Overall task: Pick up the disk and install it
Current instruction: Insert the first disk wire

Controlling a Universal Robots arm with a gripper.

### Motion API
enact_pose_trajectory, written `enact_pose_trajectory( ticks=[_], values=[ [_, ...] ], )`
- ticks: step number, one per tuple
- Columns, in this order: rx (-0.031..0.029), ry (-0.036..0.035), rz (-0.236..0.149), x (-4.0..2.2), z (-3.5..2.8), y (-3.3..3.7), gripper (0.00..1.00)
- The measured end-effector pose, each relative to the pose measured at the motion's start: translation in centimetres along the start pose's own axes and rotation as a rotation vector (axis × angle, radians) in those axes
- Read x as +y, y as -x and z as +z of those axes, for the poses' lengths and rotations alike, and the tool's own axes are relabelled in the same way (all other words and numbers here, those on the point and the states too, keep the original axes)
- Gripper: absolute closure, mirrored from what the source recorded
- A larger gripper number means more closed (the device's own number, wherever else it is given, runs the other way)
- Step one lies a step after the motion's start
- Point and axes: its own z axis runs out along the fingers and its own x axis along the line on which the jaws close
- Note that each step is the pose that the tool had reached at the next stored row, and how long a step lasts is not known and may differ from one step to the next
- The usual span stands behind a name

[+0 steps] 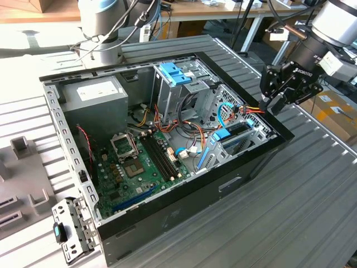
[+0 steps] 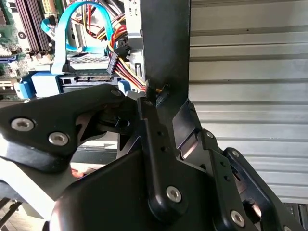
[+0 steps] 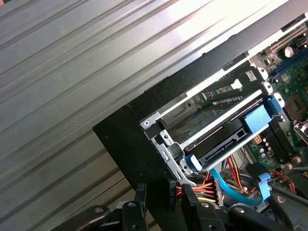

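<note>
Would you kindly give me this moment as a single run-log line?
gripper: part open, empty, at computer case corner | disk: appears seated in drive cage | case: open

The ribbed metal table (image 1: 312,212) looks matt, the blue plastic bracket (image 1: 174,73) smooth, the black end effector (image 1: 274,103) matt.

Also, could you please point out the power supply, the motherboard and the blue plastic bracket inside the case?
power supply (image 1: 95,90), exterior view, white sticker.
motherboard (image 1: 110,176), exterior view, green board surface.
blue plastic bracket (image 1: 175,72), exterior view, slotted top.
</note>
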Motion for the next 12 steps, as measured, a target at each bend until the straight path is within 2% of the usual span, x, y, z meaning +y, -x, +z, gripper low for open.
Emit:
enact_pose_trajectory(
  ticks=[5, 6, 7, 12],
  values=[
    [0.0, 0.0, 0.0, -0.04, -0.01, -0.06, 0.59],
    [0.0, -0.0001, 0.0, -0.06, -0.01, -0.09, 0.66],
    [0.0002, 0.0001, 0.0, -0.08, -0.02, -0.12, 0.83],
    [-0.0001, -0.0001, 0.0, -0.13, -0.02, -0.2, 0.83]
  ],
)
